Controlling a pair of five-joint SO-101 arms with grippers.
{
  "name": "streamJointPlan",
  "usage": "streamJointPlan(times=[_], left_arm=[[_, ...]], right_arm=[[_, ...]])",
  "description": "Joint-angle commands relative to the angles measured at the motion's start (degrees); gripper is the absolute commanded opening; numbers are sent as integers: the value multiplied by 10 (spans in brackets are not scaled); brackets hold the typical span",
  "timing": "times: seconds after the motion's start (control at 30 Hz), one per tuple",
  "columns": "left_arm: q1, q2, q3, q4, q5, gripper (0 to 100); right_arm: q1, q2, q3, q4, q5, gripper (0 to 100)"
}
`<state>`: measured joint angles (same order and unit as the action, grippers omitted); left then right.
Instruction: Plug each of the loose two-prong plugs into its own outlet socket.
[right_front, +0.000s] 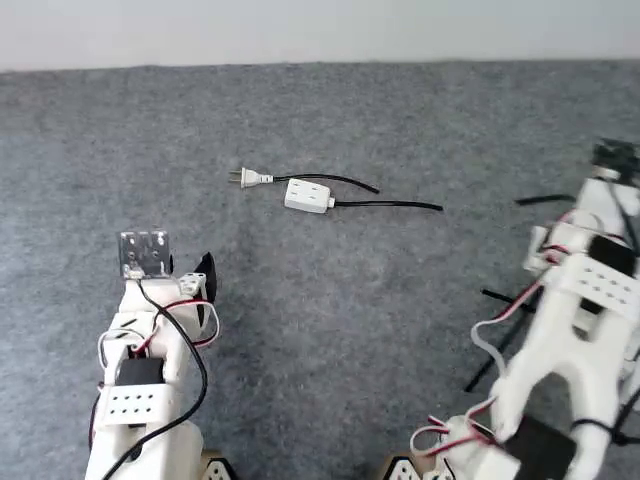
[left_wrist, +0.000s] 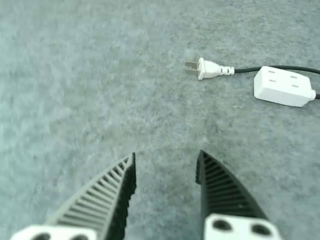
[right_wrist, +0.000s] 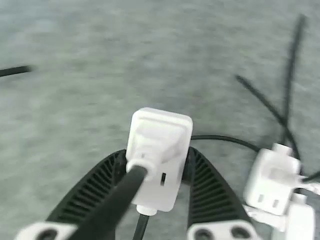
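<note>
Grey felt table (right_front: 400, 330): plug (right_front: 250, 178) isn't in its outlet (right_front: 308, 195) yet. Your left gripper (left_wrist: 165, 175) gapes empty, right gripper (right_wrist: 156, 154) clamps a white block (right_wrist: 160, 132).

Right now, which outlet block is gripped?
The outlet block in the right gripper; the mid-table block by the loose plug and a third block nearby lie free.

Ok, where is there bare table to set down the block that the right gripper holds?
Free: the felt between the left gripper and the loose plug, and the middle stretch between the arms, nearer than the outlet block. Crowded: by the right arm, black cords and another white block.
</note>
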<state>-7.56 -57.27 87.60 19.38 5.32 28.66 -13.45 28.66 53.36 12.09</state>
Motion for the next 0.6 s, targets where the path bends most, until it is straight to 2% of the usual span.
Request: streamJointPlan(times=[0.0, 0.2, 0.3, 0.37, 0.47, 0.57], left_arm=[[16, -4, -75, 123, 67, 188], [55, -4, -155, 250, 170, 189], [95, -1, -190, 280, 211, 194], [120, 25, -224, 298, 252, 232], [149, 109, -291, 330, 301, 295], [156, 214, -364, 345, 315, 294]], right_arm=[[39, 57, -29, -55, 45, 19], [59, 144, -76, -57, 83, 201], [59, 152, -76, -56, 82, 195], [57, 152, -79, -42, 82, 188], [50, 146, -92, -22, 88, 191], [51, 136, -122, 20, 88, 191]])
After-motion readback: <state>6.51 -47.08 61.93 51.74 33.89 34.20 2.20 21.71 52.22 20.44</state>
